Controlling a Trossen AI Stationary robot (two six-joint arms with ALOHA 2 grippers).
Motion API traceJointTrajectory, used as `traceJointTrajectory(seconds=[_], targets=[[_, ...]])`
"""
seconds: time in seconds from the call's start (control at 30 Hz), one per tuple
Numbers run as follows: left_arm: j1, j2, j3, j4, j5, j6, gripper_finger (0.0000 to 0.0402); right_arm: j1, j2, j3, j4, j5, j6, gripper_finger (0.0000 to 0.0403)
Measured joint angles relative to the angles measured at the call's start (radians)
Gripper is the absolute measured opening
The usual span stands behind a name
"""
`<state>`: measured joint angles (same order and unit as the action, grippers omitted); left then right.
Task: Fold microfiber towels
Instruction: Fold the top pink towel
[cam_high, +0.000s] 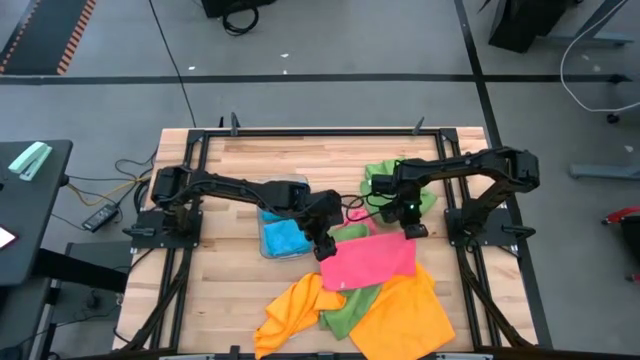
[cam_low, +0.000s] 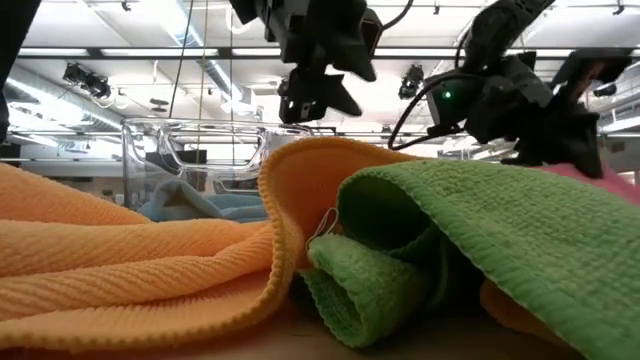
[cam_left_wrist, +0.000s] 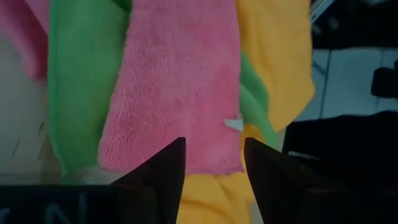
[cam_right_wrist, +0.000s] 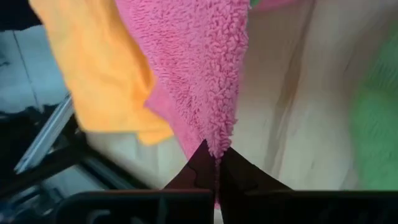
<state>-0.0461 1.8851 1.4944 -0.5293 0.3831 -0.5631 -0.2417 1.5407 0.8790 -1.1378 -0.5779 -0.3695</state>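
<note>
The pink towel (cam_high: 368, 259) lies spread as a flat, fluffy rectangle at the table's (cam_high: 230, 290) middle, over a green towel (cam_high: 343, 312) and two crumpled orange towels (cam_high: 405, 315) nearer the front edge; the right gripper (cam_right_wrist: 214, 163) has its fingers pinched shut on the pink towel's far right corner; the left gripper (cam_left_wrist: 214, 165) hangs over its far left corner, fingers partly apart, holding nothing; a blue towel (cam_high: 284, 238) sits in the clear tray (cam_high: 285, 187); another green towel (cam_high: 385, 178) lies farther back.
</note>
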Motion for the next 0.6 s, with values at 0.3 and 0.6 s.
traceJointTrajectory(seconds=[0.3,0.6], targets=[[0.017,-0.002,0.0,0.123,0.047,-0.004,0.0172,-0.02,0.0,0.068,-0.225,0.079,-0.023,0.0004],[0.015,-0.002,0.0,0.143,0.022,-0.012,0.0174,-0.106,0.0,0.068,-0.31,0.114,-0.053,0.0004]])
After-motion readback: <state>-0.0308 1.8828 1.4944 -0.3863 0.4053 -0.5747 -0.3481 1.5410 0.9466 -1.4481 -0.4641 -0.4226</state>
